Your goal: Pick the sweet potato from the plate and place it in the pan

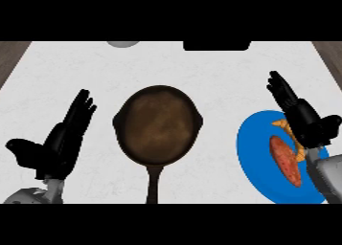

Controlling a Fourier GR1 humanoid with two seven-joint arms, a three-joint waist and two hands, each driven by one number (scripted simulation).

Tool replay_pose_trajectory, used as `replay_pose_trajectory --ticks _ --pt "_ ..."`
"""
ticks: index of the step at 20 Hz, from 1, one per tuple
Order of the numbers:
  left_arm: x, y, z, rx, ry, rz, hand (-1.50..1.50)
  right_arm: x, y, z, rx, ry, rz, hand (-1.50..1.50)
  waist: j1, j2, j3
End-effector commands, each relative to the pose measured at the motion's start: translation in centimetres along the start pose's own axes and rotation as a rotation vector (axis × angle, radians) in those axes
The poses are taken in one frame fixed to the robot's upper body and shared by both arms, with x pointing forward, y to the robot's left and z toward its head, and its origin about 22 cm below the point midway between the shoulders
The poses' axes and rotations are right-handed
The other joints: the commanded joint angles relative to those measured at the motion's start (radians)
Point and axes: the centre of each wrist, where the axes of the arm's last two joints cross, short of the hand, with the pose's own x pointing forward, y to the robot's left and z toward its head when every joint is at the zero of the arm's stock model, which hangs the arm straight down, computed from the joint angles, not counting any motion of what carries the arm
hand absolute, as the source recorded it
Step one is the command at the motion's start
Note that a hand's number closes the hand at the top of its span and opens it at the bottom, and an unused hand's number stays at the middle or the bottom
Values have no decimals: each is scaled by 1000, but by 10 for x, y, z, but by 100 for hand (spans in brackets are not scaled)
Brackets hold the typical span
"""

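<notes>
The sweet potato lies on the blue plate at the desk's right side, just beside an orange piece of food (hard to identify). The right robot hand hovers over the plate, fingers straight, holding nothing. The left robot hand rests open left of the dark pan.

grey round thing, black block, croissant.
</notes>
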Motion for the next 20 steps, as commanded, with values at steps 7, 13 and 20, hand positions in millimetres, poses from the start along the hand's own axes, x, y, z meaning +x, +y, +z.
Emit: replay_pose_trajectory --ticks 7,13,20 --pt "-29 47 17 61 100 -321 0 24 -96 19 -77 173 459 -150 2 39 -20" --pt "-52 60 41 104 164 -367 0 0 -139 92 -497 473 123 -150 -34 21 -7" --pt "-34 61 31 67 150 -355 0 47 -163 93 -220 567 450 -150 -1 28 -6"
